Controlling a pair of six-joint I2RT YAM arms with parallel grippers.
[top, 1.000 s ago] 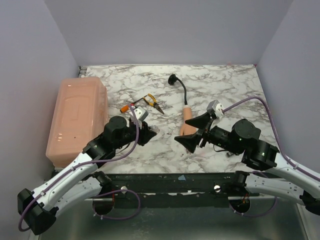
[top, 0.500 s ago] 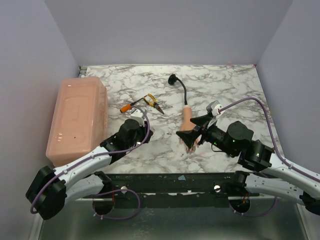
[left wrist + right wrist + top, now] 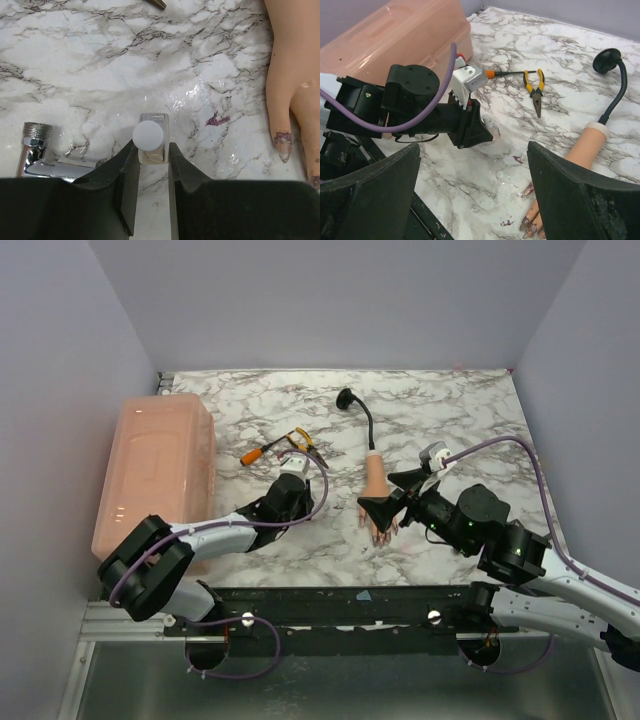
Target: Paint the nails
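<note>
The flesh-coloured mannequin hand (image 3: pixel 375 478) lies on the marble table, fingers toward me. Its nails (image 3: pixel 379 533) carry purplish smears, also visible in the left wrist view (image 3: pixel 282 142) and the right wrist view (image 3: pixel 529 190). My left gripper (image 3: pixel 305 498) is low at the table left of the hand. It is shut on a small clear polish bottle with a white cap (image 3: pixel 150 137), which also shows in the right wrist view (image 3: pixel 491 130). My right gripper (image 3: pixel 392 495) hovers over the hand's fingers, wide open and empty (image 3: pixel 475 200).
A pink plastic box (image 3: pixel 155 475) stands at the left. Pliers (image 3: pixel 303 445) and an orange-handled screwdriver (image 3: pixel 262 451) lie behind the left gripper. A black gooseneck with suction base (image 3: pixel 347 400) holds the hand. A chrome fitting (image 3: pixel 36 150) lies beside the bottle. A purple smear (image 3: pixel 216 120) marks the table.
My left arm has stretched forward and dropped low to the table, its gripper moving right toward the hand. My right gripper has shifted slightly away from me over the fingers, still open.
</note>
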